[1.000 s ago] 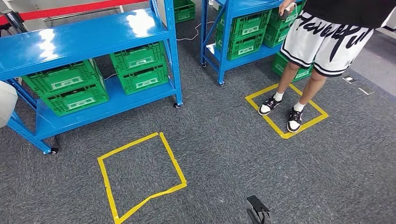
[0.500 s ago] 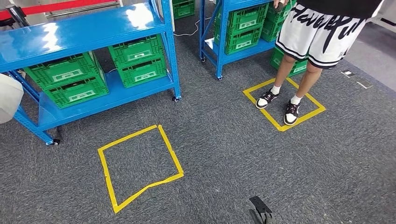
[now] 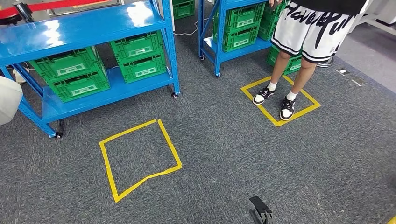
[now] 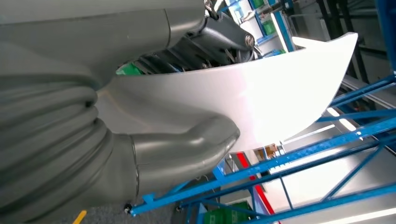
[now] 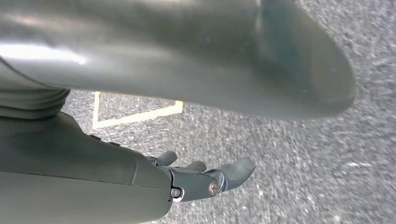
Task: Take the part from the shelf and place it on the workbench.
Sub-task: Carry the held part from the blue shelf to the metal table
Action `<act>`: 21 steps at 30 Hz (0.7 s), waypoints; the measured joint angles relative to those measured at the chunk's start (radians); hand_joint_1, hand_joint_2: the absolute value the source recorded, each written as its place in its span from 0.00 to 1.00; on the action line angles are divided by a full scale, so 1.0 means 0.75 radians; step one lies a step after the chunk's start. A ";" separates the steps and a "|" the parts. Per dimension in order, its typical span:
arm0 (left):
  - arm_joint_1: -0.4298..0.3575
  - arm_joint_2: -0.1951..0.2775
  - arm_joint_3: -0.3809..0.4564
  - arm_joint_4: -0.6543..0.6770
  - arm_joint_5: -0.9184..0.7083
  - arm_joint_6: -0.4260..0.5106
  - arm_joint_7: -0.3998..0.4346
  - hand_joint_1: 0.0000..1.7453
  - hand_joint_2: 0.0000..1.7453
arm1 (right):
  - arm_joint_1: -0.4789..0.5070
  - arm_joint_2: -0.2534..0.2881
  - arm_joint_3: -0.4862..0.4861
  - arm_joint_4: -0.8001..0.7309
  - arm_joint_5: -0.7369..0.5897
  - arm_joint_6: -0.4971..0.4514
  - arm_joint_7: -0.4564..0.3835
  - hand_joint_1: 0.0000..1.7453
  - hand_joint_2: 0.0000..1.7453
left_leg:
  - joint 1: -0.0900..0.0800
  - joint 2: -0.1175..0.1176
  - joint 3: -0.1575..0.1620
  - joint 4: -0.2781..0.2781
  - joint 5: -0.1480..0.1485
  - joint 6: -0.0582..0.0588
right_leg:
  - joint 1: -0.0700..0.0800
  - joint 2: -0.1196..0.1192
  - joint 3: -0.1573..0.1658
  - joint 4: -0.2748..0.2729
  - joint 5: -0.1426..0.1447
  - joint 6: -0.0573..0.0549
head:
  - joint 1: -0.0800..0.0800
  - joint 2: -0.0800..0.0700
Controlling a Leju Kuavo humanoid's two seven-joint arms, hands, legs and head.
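Where the right wrist view looks past the right hand, the thick grey thumb runs across above and the darker fingers extend loosely below it, apart from the thumb, holding nothing and touching nothing, with grey carpet and a corner of yellow tape beneath. In the left wrist view the left hand grips a white curved part: the grey thumb presses against one face of the part and the darker fingers close on the other side, so the part sits clamped between them. The head view shows the same white part at the left edge, in front of the near blue shelf. Nearest in that view is a small dark part of the robot itself, and beyond it on the carpet a yellow tape square. The near blue shelf stands behind this square, with green crates stacked on its lower level. Farther right, a person in white printed shorts stands with both shoes inside a second yellow tape square. Behind the person a second blue shelf carries more green crates
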 joint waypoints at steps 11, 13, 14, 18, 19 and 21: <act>-0.018 -0.004 -0.017 0.024 -0.001 0.002 -0.012 1.00 1.00 | -0.001 -0.001 -0.012 0.000 -0.010 0.003 -0.001 0.00 0.00 | -0.003 0.003 -0.112 0.050 0.062 0.002 | 0.000 0.005 0.114 0.031 -0.133 0.003 | 0.000 0.000; -0.025 -0.005 -0.021 0.028 -0.001 0.002 -0.013 1.00 1.00 | 0.000 -0.001 -0.015 0.000 -0.010 0.003 -0.001 0.00 0.00 | -0.008 0.003 -0.117 0.053 0.065 0.000 | 0.003 0.005 0.116 0.014 -0.126 -0.006 | -0.001 0.000; -0.027 -0.005 -0.023 0.030 -0.001 0.002 -0.013 1.00 1.00 | 0.001 -0.001 -0.017 0.000 -0.010 0.003 -0.001 0.00 0.00 | -0.008 0.003 -0.118 0.050 0.068 0.000 | 0.003 0.005 0.114 0.013 -0.123 -0.009 | -0.001 0.000; -0.038 -0.005 -0.028 0.039 -0.001 0.002 -0.012 1.00 1.00 | 0.000 -0.001 -0.020 0.000 -0.010 -0.001 -0.001 0.00 0.00 | -0.007 0.003 -0.118 0.035 0.084 -0.017 | 0.005 0.005 0.106 0.014 -0.114 -0.023 | -0.001 0.000; -0.041 -0.005 -0.028 0.041 -0.001 0.002 -0.012 1.00 1.00 | 0.000 -0.001 -0.021 0.000 -0.010 -0.001 -0.001 0.00 0.00 | -0.007 0.003 -0.118 0.032 0.087 -0.020 | 0.005 0.005 0.105 0.014 -0.113 -0.026 | -0.001 0.000; -0.045 -0.006 -0.030 0.043 -0.001 0.002 -0.012 1.00 1.00 | 0.000 -0.001 -0.021 0.000 -0.010 -0.001 -0.001 0.00 0.00 | -0.007 0.003 -0.119 0.029 0.092 -0.024 | 0.005 0.004 0.103 0.014 -0.109 -0.030 | -0.001 0.000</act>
